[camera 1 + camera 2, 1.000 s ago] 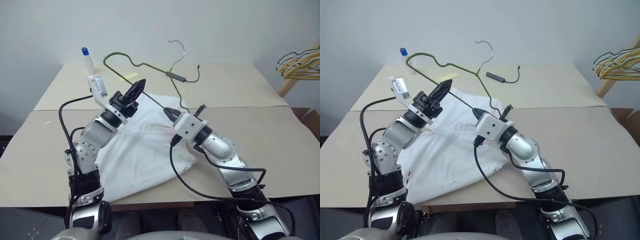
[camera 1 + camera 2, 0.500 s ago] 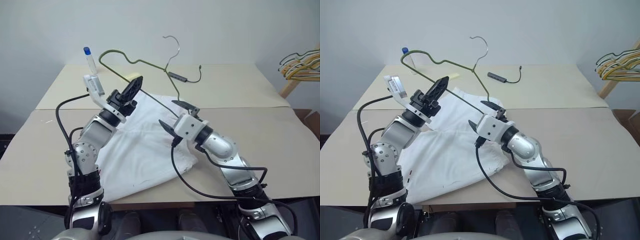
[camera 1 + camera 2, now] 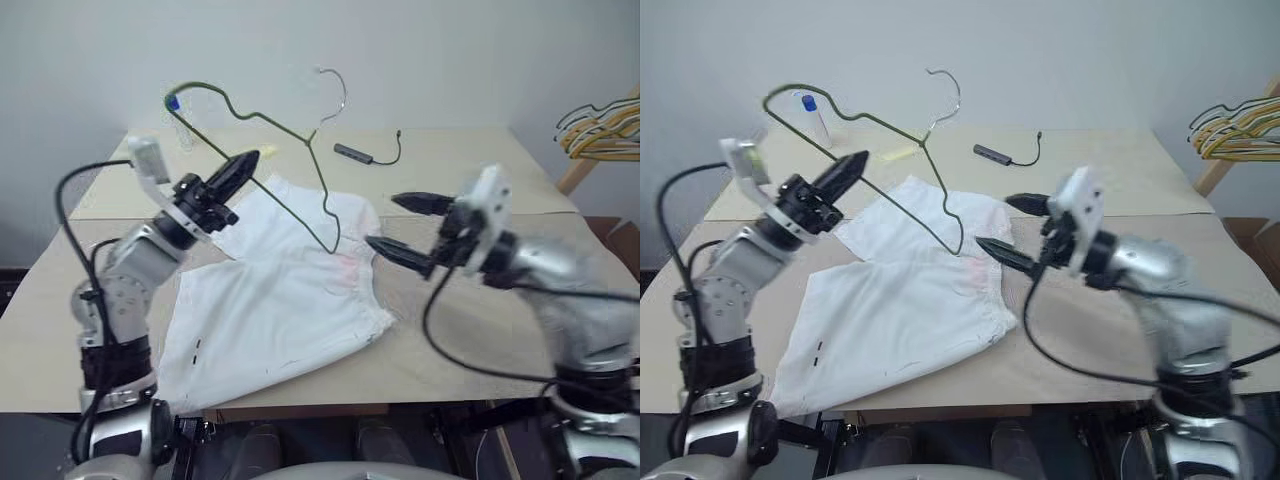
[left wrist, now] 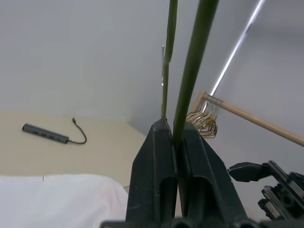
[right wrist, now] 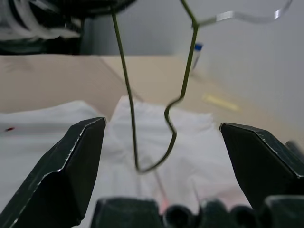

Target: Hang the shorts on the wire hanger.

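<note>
- Left eye view: the shorts (image 3: 285, 300) lie flat on the beige table (image 3: 470, 170), waistband to the right, near the table's middle. The left gripper (image 3: 236, 172) has its 2 fingers pinched on the lower bar of the wire hanger (image 3: 262, 118), holding it tilted in the air above the shorts' far edge, hook (image 3: 335, 88) up and to the right. The hanger's right corner dips down close over the waistband. The right gripper (image 3: 400, 225) hovers just right of that corner with its fingers spread wide and nothing between them.
- Right eye view: a small grey hub with a cable (image 3: 1005, 155) lies on the far part of the table; a bunch of yellow and dark hangers (image 3: 1230, 125) hangs at the far right.
- Left wrist view: the fingers (image 4: 156, 180) press together with the olive wire running up between them.
- Right wrist view: 2 wide-apart fingers (image 5: 71, 171) frame the hanger's bent corner above the white cloth.
</note>
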Robot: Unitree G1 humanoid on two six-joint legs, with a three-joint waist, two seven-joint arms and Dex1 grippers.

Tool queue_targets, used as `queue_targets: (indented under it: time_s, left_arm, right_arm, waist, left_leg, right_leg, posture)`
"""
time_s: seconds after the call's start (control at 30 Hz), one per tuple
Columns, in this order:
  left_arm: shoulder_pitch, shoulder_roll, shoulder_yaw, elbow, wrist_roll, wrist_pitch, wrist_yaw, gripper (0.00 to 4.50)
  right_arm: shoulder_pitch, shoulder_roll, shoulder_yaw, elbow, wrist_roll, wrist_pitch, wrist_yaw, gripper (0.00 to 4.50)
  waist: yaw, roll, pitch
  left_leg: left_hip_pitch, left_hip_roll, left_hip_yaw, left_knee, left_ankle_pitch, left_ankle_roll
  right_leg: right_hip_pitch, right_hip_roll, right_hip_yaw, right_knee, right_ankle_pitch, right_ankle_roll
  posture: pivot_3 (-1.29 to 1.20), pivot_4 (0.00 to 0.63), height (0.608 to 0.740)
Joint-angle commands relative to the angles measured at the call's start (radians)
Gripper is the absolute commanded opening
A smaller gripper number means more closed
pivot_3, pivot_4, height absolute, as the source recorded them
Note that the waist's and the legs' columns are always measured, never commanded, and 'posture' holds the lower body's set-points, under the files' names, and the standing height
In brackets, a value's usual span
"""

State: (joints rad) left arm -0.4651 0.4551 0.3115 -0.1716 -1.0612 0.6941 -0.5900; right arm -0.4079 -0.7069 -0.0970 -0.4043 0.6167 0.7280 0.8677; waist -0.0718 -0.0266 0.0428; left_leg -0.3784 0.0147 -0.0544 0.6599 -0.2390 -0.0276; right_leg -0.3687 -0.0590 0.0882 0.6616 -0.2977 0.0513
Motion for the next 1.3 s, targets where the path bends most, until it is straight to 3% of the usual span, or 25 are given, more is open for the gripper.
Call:
queue_targets:
  time_s: [0.03, 0.23, 0.4, 0.93, 1.03, 1.3]
  left_arm:
    - [-0.047, 0.059, 0.026, 0.011, -0.031, -0.034, -0.21, 0.0]
    - [-0.079, 0.099, 0.038, 0.055, -0.06, -0.034, -0.41, 0.0]
    - [-0.102, 0.087, 0.065, 0.075, -0.147, -0.005, -0.486, 0.0]
    - [-0.096, 0.059, 0.037, 0.078, -0.086, -0.03, -0.494, 0.0]
    - [-0.094, 0.051, 0.035, 0.08, -0.074, -0.036, -0.494, 0.0]
    - [-0.089, 0.038, 0.031, 0.079, -0.061, -0.039, -0.497, 0.0]
  right_arm:
    - [-0.039, -0.108, 0.0, 0.089, 0.12, 0.128, 0.184, 4.49]
    - [-0.157, -0.11, 0.086, 0.263, 0.132, 0.153, 0.329, 4.49]
    - [-0.261, -0.013, 0.149, 0.38, 0.133, 0.185, 0.369, 4.49]
    - [-0.337, 0.09, 0.234, 0.324, 0.087, 0.182, 0.322, 4.49]
    - [-0.343, 0.1, 0.232, 0.322, 0.089, 0.196, 0.298, 3.91]
    - [-0.341, 0.11, 0.258, 0.31, 0.06, 0.19, 0.28, 1.13]
  waist:
    - [-0.001, 0.0, 0.0]
    - [-0.025, 0.0, 0.001]
    - [-0.037, 0.0, 0.001]
    - [-0.044, 0.001, 0.002]
    - [-0.049, 0.001, 0.002]
    - [-0.051, 0.001, 0.002]
  left_leg:
    - [0.0, 0.0, 0.0, 0.0, 0.0, 0.0]
    - [0.0, 0.001, 0.002, 0.0, 0.0, 0.0]
    - [-0.001, 0.001, 0.001, 0.0, 0.0, 0.0]
    - [-0.004, 0.001, -0.001, 0.001, 0.0, 0.0]
    - [-0.004, 0.001, -0.001, 0.001, 0.0, 0.0]
    - [-0.004, 0.001, -0.001, 0.001, 0.0, 0.0]
  right_leg:
    - [0.0, 0.0, 0.0, 0.0, 0.0, 0.0]
    - [0.0, 0.001, 0.001, -0.001, -0.001, 0.001]
    - [-0.001, 0.001, 0.001, -0.001, 0.0, 0.001]
    - [-0.003, 0.0, -0.001, 0.0, 0.0, 0.002]
    - [-0.003, 0.0, -0.001, 0.0, 0.0, 0.002]
    - [-0.003, 0.0, -0.001, 0.001, 0.0, 0.002]
  posture:
    - [-0.08, 0.0, 0.74]
    - [-0.08, 0.0, 0.74]
    - [-0.08, 0.0, 0.74]
    - [-0.09, 0.0, 0.74]
    - [-0.1, 0.0, 0.74]
    - [-0.1, 0.0, 0.74]
